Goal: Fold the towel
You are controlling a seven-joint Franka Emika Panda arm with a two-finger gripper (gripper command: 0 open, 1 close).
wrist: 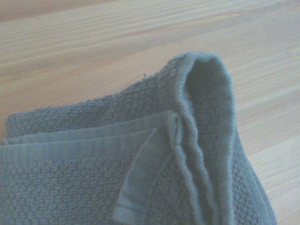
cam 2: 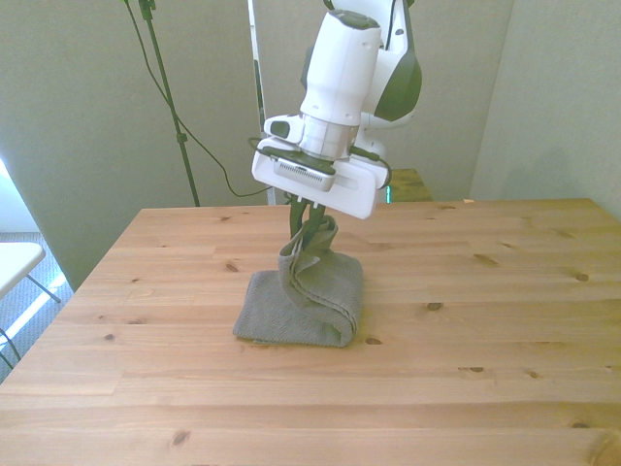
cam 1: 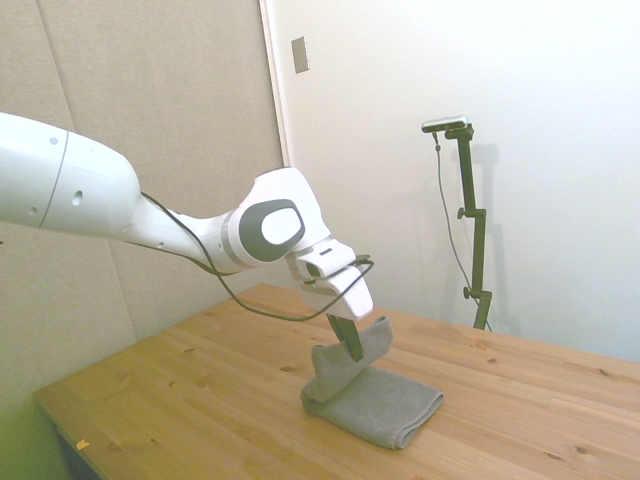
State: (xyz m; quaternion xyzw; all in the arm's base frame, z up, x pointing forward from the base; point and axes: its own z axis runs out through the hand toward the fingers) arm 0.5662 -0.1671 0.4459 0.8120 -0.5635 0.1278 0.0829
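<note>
Wooden counter w/ grey towel near its middle, lower part flat, one end pulled up off the surface. Tool clamped narrow on that raised end, tilted.

Towel up close over wood

Grey towel filling the lower part of the frame, terry weave plain to see. Several hemmed edges stacked together, one corner curled up into a rounded fold. Flat woven band running across the layers. Bare table boards behind, grain slightly blurred
</note>
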